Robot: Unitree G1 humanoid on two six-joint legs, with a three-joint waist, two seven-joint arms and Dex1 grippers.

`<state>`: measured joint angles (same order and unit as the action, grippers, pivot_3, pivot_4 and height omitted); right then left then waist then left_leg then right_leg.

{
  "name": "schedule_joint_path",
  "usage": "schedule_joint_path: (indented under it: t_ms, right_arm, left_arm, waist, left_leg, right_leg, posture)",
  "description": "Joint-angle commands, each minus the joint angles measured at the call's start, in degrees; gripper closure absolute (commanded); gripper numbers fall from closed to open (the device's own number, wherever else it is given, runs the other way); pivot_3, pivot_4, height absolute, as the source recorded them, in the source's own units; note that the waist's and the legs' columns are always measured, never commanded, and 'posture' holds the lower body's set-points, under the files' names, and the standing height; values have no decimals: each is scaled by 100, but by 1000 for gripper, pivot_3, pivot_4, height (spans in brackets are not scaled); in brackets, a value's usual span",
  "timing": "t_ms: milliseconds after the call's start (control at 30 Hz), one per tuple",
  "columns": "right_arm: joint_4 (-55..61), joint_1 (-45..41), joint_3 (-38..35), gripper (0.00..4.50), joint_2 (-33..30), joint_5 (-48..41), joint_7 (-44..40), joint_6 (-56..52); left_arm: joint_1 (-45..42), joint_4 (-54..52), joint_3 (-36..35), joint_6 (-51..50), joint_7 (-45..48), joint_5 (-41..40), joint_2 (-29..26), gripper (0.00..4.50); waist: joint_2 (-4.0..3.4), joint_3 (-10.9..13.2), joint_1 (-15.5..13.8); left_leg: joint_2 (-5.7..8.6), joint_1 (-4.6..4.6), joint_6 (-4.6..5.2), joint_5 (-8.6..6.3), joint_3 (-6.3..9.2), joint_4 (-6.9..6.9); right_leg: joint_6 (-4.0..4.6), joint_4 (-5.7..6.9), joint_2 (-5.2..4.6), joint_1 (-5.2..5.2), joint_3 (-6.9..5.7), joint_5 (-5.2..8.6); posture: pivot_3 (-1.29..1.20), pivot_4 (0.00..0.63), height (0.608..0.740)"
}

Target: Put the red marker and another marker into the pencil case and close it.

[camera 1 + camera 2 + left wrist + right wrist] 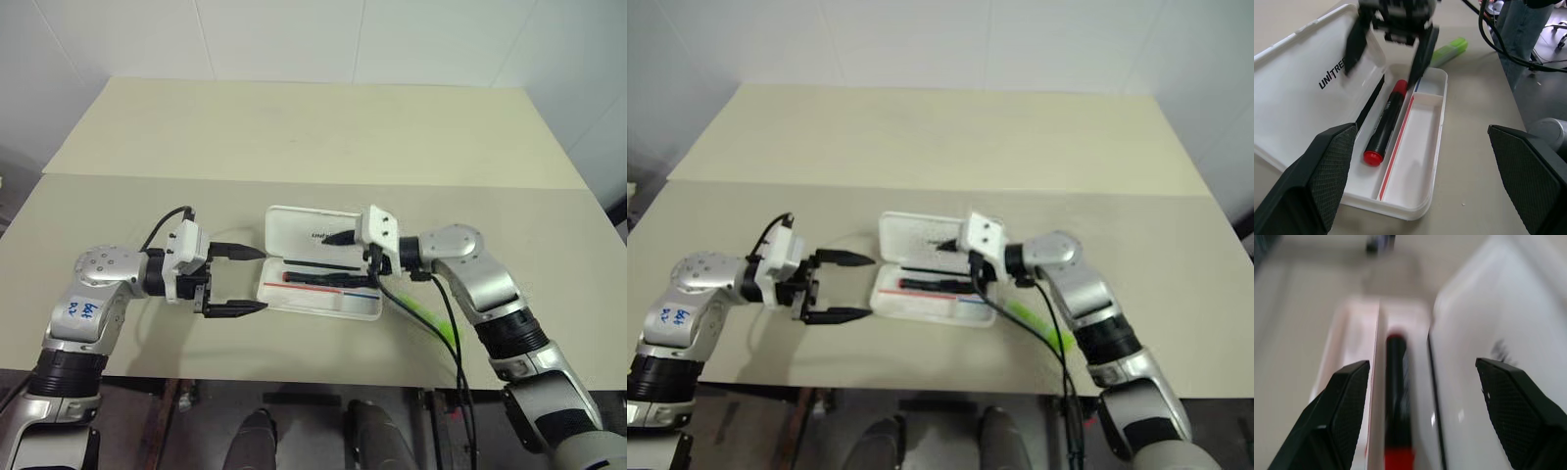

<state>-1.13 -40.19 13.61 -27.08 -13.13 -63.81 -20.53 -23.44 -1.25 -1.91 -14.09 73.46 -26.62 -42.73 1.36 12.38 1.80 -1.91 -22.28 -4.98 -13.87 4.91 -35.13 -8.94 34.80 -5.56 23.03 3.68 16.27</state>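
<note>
The white pencil case (299, 227) lies open at the table's middle, its lid propped up at the back with dark lettering (1332, 78) on it. The red marker (1385, 122), red and black, lies inside the tray along the lid side. My right gripper (351, 262) hovers open over the tray's right end, above the marker (1398, 401), holding nothing. The green marker (428, 315) rests on the table to the right of the case, partly behind my right arm's cable. Just left of the case, my left gripper (263, 279) stands open and empty, pointing at it.
A thin red-and-blue line (1398, 142) divides the tray lengthwise. The table's front edge (294, 377) runs close below the case. In the left wrist view a person's legs (1518, 44) stand beyond the table's right side.
</note>
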Motion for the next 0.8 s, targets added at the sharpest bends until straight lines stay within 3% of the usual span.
schedule_joint_path:
  t_ms: [33,167,400,500,600,800]
  right_arm:
    - [1076,40,-518,794,-106,-768,98,-753]
    - [2188,537,-1112,794,-438,-1423,429,-1584]
    - [3543,2248,-2527,794,-1420,-2076,1034,-2506]
    - [3612,3443,-3087,794,-1941,-1632,912,-2080]
    - [3442,4251,-3500,794,-1970,-1583,914,-1770]
    - [2831,5154,-3389,794,-1868,-1143,909,-879]
  left_arm:
    - [-90,11,-17,102,49,-1,13,0]
    - [-70,-16,-17,99,62,-27,5,0]
    - [-4,-111,-14,41,105,-103,3,0]
    - [-41,-162,42,-8,99,-124,55,0]
    - [-104,-125,101,-13,113,-101,122,0]
    - [-304,-7,181,-10,159,-59,194,0]
  waist:
    - [0,0,-5]
    - [2,-1,-39]
    - [3,-2,-26]
    - [6,-3,-35]
    - [7,-4,-24]
    - [11,-6,-19]
  left_leg:
    - [0,-2,0,0,0,0]
    - [0,-6,0,-1,2,0]
    - [1,-12,4,-4,2,1]
    - [0,-10,5,-5,1,1]
    - [1,-9,6,-5,-1,-1]
    - [0,2,10,-2,-10,-4]
  right_leg:
    - [0,0,0,1,0,0]
    - [1,-5,-1,1,-1,1]
    - [2,-20,-1,1,-2,1]
    - [4,-21,-1,0,-2,2]
    - [6,-29,-1,-6,-2,4]
    - [65,-47,-2,-20,2,30]
  posture:
    - [0,150,740]
    - [0,150,740]
    - [0,150,740]
    - [0,150,740]
    - [0,150,740]
    - [0,150,740]
